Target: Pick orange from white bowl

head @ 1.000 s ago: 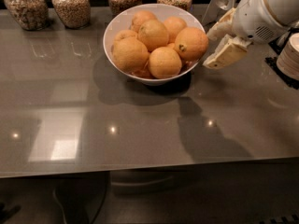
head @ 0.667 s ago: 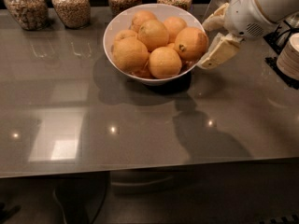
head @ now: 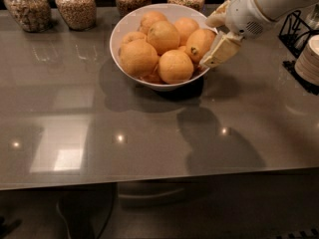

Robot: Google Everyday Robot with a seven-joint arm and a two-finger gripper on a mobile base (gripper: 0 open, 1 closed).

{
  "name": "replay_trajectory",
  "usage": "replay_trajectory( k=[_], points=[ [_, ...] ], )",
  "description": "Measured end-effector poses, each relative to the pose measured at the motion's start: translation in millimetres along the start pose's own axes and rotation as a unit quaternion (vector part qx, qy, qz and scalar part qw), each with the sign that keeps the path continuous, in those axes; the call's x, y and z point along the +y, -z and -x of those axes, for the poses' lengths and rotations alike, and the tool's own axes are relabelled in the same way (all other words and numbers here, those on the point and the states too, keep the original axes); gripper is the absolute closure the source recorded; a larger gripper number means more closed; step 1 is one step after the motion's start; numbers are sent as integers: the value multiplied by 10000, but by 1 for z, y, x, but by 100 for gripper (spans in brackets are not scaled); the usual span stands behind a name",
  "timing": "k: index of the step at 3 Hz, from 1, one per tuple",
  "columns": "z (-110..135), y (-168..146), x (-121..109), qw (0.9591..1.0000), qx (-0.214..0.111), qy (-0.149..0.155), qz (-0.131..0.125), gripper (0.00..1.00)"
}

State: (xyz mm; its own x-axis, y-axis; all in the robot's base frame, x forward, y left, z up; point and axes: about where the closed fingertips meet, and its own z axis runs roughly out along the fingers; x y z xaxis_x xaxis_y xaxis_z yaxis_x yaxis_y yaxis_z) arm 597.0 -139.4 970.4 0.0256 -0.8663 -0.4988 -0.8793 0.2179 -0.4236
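The white bowl (head: 124,29) stands at the back middle of the grey table and holds several oranges. The orange (head: 198,41) with the dark stem spot lies at the bowl's right side, spot facing the front. My gripper (head: 209,41) comes in from the upper right over the bowl's right rim. It is open, with one cream finger (head: 217,18) behind the orange and the other finger (head: 222,48) in front of its right side. It holds nothing. The bowl's right rim is hidden behind the fingers.
Several glass jars of grain (head: 76,5) line the table's back edge. A black wire rack (head: 295,30) and a stack of white dishes (head: 309,59) stand at the right edge. The table's front edge (head: 149,180) runs across the lower part of the view.
My gripper has moved a little to the left, closer to the bowl's right rim and the spotted orange. The oranges and the bowl have not moved.
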Motion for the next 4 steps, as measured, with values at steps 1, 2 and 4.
replay_trajectory(
  k=[1, 2, 4],
  points=[
    [-3, -17, -5, 9999, 50, 42, 110, 33],
    [-8, -32, -9, 9996, 134, 91, 240, 34],
    [-10, -43, -10, 9991, 204, 175, 330, 77]
  ],
)
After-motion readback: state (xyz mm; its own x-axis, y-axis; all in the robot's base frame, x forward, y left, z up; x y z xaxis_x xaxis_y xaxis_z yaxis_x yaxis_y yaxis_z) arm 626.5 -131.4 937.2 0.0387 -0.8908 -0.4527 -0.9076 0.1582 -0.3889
